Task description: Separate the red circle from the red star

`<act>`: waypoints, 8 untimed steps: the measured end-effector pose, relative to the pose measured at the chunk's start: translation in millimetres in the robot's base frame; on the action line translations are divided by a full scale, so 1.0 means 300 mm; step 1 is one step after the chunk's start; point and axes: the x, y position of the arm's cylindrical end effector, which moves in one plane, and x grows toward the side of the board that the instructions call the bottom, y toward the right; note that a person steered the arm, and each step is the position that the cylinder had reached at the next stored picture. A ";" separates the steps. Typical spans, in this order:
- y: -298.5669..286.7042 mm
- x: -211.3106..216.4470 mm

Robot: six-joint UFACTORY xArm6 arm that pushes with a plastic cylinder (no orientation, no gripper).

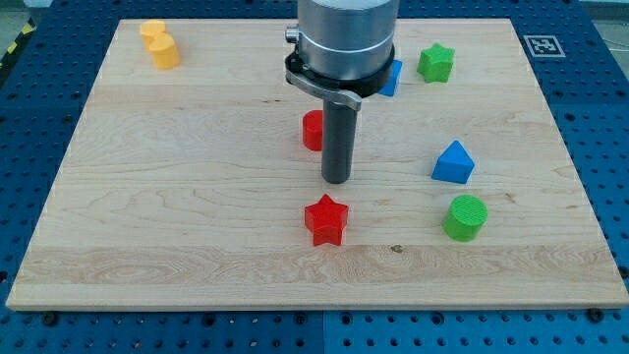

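While my tip sits between red circle — seemingly half-hidden — and red star, both stand apart.

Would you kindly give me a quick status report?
My tip between both reds. Red circle partly behind rod, clear of red star. Nothing blocking.

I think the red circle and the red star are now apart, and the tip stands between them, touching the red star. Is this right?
Not quite. The camera view shows my tip between the red circle and the red star, and the two are apart, but the tip is not touching the star: a strip of bare board shows between them.
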 end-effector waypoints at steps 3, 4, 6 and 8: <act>0.001 -0.144; -0.114 -0.215; -0.137 -0.281; -0.148 -0.294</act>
